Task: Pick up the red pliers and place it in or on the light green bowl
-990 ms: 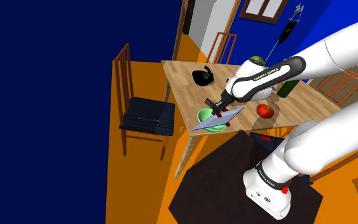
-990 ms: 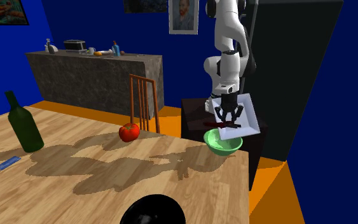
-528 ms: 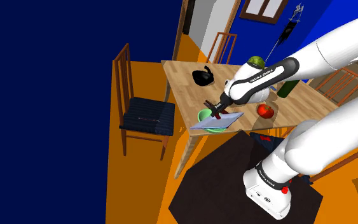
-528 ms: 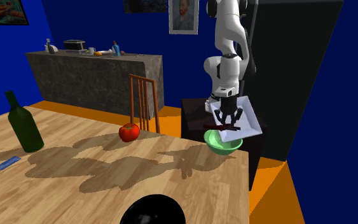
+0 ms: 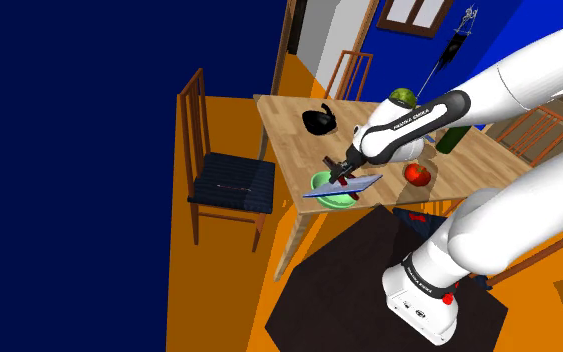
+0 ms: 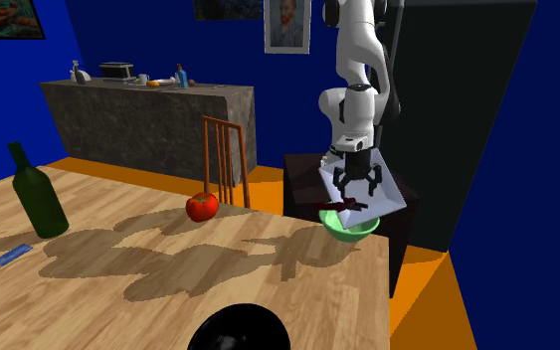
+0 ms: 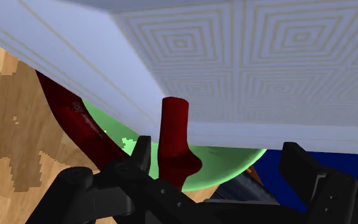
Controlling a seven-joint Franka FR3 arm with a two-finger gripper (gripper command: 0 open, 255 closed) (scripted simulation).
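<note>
The dark red pliers (image 6: 342, 206) lie across the light green bowl (image 6: 351, 228) at the table's near corner, their handles (image 7: 173, 136) splayed against a pale flat slab (image 7: 247, 57). That slab (image 5: 345, 186) rests tilted over the bowl (image 5: 326, 189). My black gripper (image 6: 355, 185) hangs just above them, open. One pliers handle stands between the spread fingertips (image 7: 142, 153), beside one finger and clear of the other. In the shoulder view my gripper (image 5: 340, 174) sits right over the pliers (image 5: 342, 181).
On the wooden table (image 5: 289, 130) stand a red tomato (image 5: 417, 173), a dark green bottle (image 6: 37, 189) and a black round object (image 5: 318, 120). A small blue item (image 6: 11, 256) lies near the bottle. A wooden chair (image 5: 224, 180) stands beside the table.
My fingers have spread apart and let go of the pliers. The pliers and the slab have sunk lower onto the bowl, and the slab lies flatter.
</note>
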